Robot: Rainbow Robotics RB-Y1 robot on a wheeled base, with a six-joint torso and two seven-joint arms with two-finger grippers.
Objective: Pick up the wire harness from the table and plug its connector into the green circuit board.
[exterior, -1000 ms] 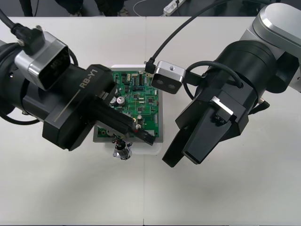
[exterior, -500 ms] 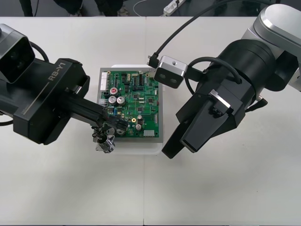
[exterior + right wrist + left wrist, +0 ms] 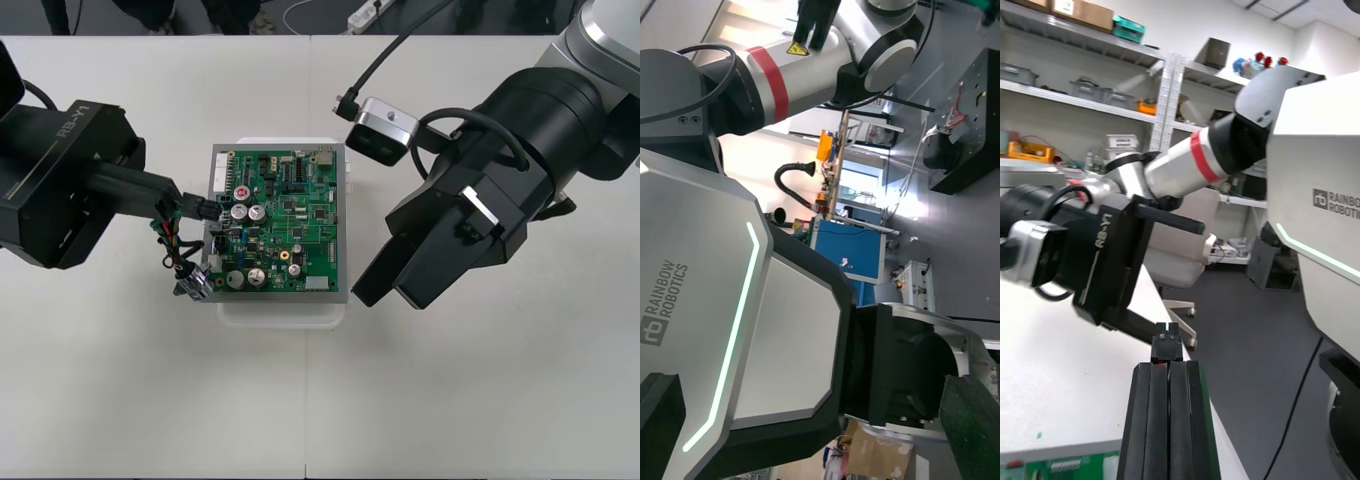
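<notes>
Two pincers are seen over the desk (image 3: 450,400): the left pincer (image 3: 197,211) is pinched on the wire harness (image 3: 176,250) at the green circuit board's (image 3: 290,230) left edge. The plug (image 3: 1166,336) should be squared up, then eased in. The right pincer (image 3: 385,292) hangs spread beside the board.

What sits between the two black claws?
The green circuit board on its white base, seen in the front view, between left gripper and right gripper.

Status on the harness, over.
Left end effector shut on harness at left edge of board; socket hangs below. Right end effector hovering right of board. Nothing blocking.
</notes>
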